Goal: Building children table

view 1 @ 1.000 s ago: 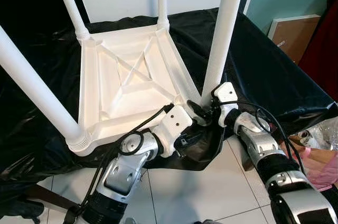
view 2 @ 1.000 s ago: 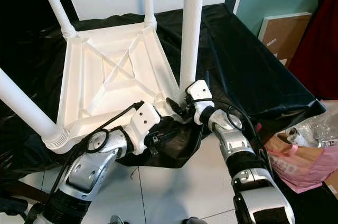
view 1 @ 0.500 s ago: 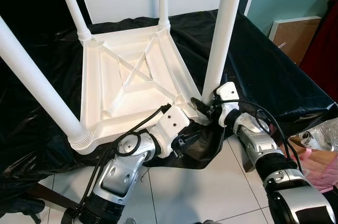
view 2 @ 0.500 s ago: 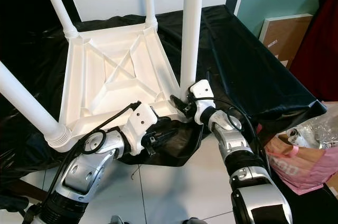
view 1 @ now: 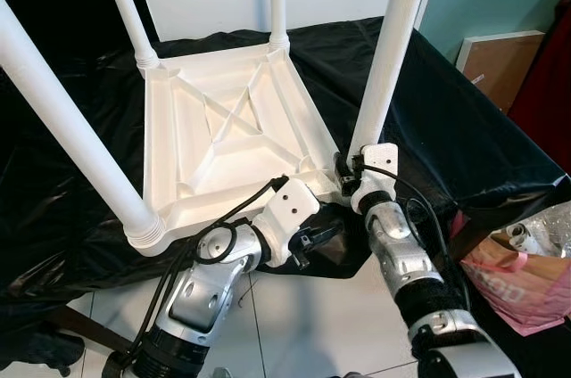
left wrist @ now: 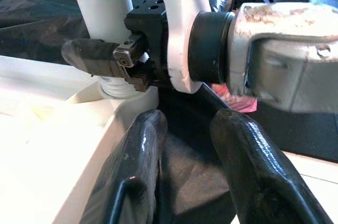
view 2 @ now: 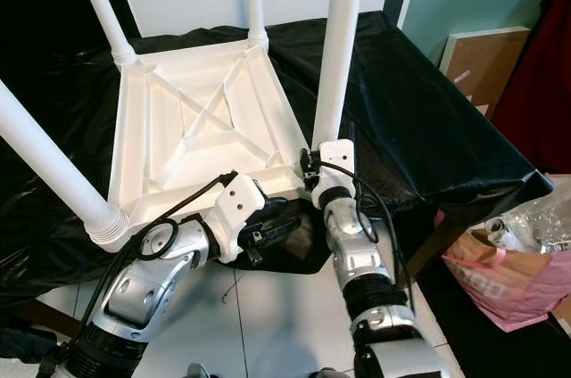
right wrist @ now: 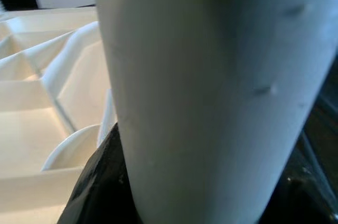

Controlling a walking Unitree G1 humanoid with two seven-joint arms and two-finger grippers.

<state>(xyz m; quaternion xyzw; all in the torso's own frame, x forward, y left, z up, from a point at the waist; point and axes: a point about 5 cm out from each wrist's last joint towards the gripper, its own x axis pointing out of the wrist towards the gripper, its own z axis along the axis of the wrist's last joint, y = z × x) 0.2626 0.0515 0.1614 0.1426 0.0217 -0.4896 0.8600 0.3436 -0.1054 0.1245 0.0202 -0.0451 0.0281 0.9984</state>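
Observation:
A white plastic children's table (view 1: 223, 142) lies upside down on a black cloth (view 1: 464, 128), its legs pointing up. My right gripper (view 1: 351, 173) is shut around the base of the near right leg (view 1: 393, 48), just above its socket. In the right wrist view that leg (right wrist: 211, 76) sits between the black fingers (right wrist: 100, 182). My left gripper (view 1: 323, 234) is low at the table's front edge, beside the same corner. Its fingers (left wrist: 142, 150) stand slightly apart over the hanging cloth, open and holding nothing.
The cloth-covered surface ends just in front of the table, with white floor tiles (view 1: 312, 324) below. A pink bag (view 1: 517, 275) lies on the floor at the right. A brown board (view 1: 495, 57) leans against the teal wall.
My right forearm has swung in to the left and now rises almost straight up to the leg's base, still shut on it. The left gripper has barely moved.

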